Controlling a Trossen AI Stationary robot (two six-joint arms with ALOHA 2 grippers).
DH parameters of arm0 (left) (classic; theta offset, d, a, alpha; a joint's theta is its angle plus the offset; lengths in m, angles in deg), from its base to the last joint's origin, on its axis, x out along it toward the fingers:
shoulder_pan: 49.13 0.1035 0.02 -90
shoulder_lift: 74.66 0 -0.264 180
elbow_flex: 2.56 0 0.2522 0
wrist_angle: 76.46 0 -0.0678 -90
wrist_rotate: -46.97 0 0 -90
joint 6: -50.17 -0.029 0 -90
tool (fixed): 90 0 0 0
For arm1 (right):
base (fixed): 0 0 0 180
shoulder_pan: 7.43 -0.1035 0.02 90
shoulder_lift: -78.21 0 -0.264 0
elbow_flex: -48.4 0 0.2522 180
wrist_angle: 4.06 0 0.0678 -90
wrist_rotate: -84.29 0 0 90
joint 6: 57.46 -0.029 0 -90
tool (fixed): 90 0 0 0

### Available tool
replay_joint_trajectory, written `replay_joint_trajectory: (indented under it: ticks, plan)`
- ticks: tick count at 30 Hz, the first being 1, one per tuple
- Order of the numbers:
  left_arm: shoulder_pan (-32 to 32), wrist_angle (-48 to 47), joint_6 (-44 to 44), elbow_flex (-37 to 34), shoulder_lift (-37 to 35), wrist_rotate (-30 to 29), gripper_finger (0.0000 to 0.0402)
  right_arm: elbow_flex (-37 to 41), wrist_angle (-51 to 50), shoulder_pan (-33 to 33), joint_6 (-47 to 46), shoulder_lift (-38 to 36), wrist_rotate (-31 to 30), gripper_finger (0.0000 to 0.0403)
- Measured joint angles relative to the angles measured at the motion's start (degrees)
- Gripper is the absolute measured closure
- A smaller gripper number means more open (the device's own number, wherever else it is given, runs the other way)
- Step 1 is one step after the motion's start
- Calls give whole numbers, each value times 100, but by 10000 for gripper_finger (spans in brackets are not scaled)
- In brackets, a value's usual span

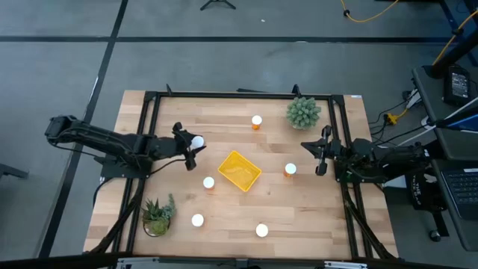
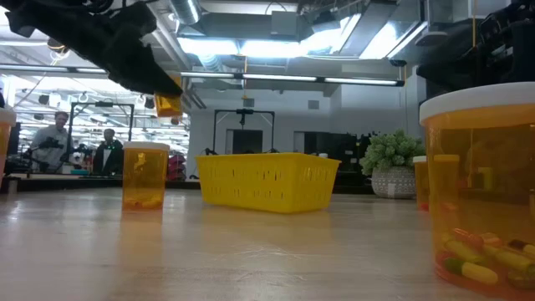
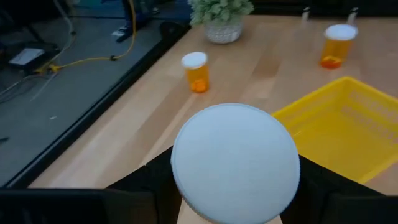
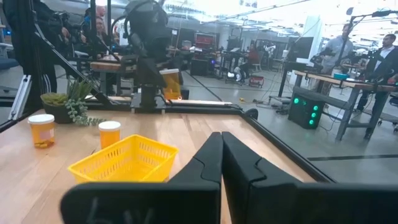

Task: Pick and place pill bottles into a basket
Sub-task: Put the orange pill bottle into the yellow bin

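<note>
Left gripper (image 1: 193, 146) is seen clamped on a pill bottle (image 1: 197, 140), held above the table (image 1: 299, 217) off the basket's (image 1: 239, 170) left side, not over it. Right gripper (image 1: 322, 152) is held near the table's right edge, fingers pressed together on nothing. Five other bottles (image 1: 208, 182) are scattered on the wood around the basket, all outside it.

The wooden table (image 1: 314, 213) carries the yellow basket (image 1: 239, 170) just beyond the left gripper (image 1: 188, 147), 5 standing pill bottles (image 1: 208, 182) scattered around it, 1 potted plant (image 1: 303, 112) near the right gripper (image 1: 320, 152) and another plant (image 1: 157, 215) nearer the left.
</note>
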Motion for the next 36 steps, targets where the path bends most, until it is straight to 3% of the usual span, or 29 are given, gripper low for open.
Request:
replay_joint_trajectory:
  ticks: [11,18,29,36]
  plan:
    - [0,397,-154,0,-18,937,205,0,272,0,-14,0,0,396]
    - [4,533,-331,0,178,911,202,0,374,0,-166,0,0,396]
    - [32,1939,-792,0,985,1004,202,1,332,-1,-305,2,2,396]
    - [323,2824,-504,0,1655,1644,204,0,197,0,-491,2,2,396]
